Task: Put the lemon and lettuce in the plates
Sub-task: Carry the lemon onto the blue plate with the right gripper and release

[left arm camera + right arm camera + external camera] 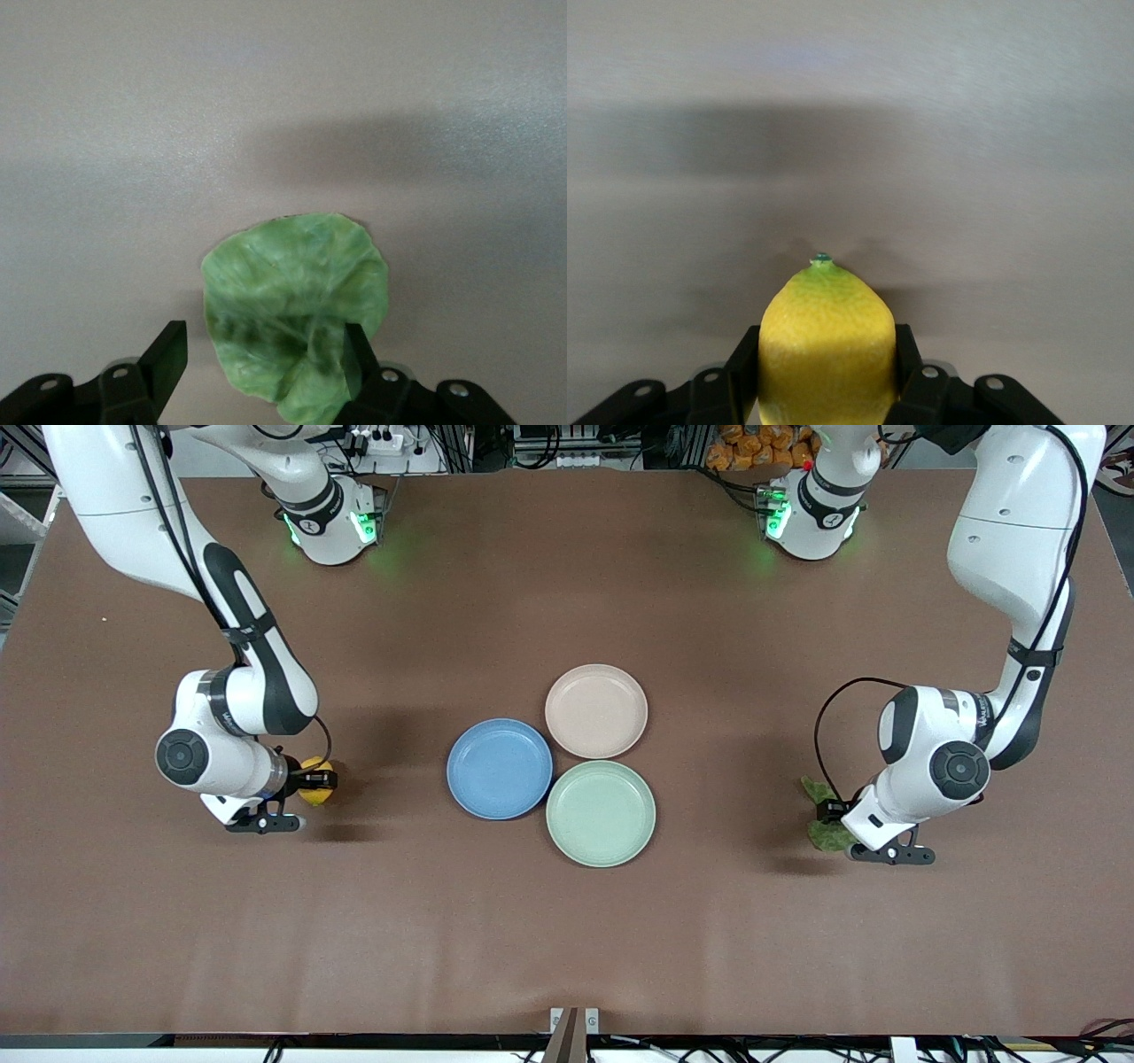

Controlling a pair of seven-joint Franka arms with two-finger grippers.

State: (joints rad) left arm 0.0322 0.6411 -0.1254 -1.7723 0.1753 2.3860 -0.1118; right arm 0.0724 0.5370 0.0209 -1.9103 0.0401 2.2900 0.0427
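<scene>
My right gripper (317, 781) is shut on the yellow lemon (315, 766), low over the table toward the right arm's end. In the right wrist view the lemon (824, 345) fills the gap between the fingers (741, 363), its green nub pointing away. My left gripper (833, 812) is open, low over the green lettuce leaf (827, 836) toward the left arm's end. In the left wrist view the leaf (292, 301) lies flat on the table between the spread fingers (168, 354), overlapping one of them. The blue plate (499, 769) and the beige-pink plate (595, 710) sit empty mid-table.
A mint-green plate (601, 813), also empty, touches the other two and lies nearest the front camera. The brown table (567, 939) is bare around the right gripper. Both arm bases stand along the table's edge farthest from the camera.
</scene>
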